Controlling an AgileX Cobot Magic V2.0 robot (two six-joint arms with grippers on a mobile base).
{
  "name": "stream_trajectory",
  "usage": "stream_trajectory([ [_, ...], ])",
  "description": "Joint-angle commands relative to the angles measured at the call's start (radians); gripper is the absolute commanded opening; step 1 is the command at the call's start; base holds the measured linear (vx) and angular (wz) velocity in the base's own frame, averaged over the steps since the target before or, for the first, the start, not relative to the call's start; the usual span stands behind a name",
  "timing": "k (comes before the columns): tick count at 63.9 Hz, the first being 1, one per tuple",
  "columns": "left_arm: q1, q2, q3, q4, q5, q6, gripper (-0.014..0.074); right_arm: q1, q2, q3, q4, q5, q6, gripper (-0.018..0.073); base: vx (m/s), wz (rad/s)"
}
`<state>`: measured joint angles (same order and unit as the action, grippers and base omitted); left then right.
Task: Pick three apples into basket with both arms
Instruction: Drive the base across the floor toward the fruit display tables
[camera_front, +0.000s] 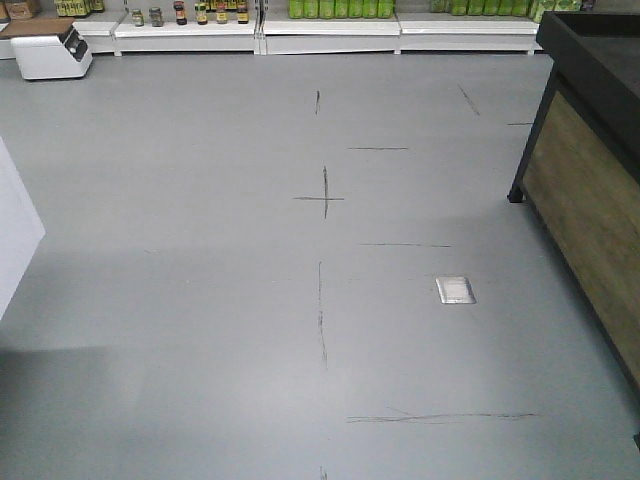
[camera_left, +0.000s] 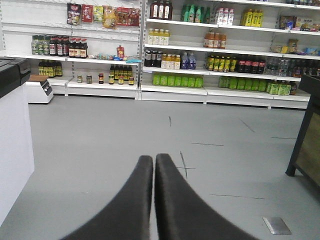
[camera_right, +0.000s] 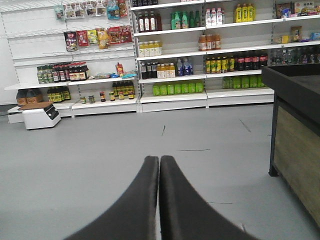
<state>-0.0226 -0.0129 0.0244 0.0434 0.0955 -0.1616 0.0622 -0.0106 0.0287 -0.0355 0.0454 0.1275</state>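
Grey floor (camera_front: 200, 300); stocked shelves (camera_left: 220, 50); wood-panelled counter (camera_front: 590, 190) right.

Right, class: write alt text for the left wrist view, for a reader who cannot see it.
The left gripper, shut on nothing, points across a grey shop floor toward white shelves of bottles. A white counter stands left, a dark wood-panelled stand right.

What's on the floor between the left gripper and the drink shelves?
Between the left gripper and the shelves lies only bare grey floor with thin dark marks, as the left wrist view shows.
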Motion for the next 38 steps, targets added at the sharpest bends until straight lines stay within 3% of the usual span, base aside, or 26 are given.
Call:
stream_trajectory([
  [1,0.002,-0.014,0.021,-0.009,-0.077,-0.008,-0.0006,-0.002,-0.007,0.014,-0.005,-0.073,-0.007,-0.0009,0.0,0.0],
  [38,0.002,-0.014,0.021,-0.009,-0.077,-0.008,-0.0006,-0.002,-0.007,0.014,-0.005,-0.074,-0.007,-0.0009,0.0,0.0],
])
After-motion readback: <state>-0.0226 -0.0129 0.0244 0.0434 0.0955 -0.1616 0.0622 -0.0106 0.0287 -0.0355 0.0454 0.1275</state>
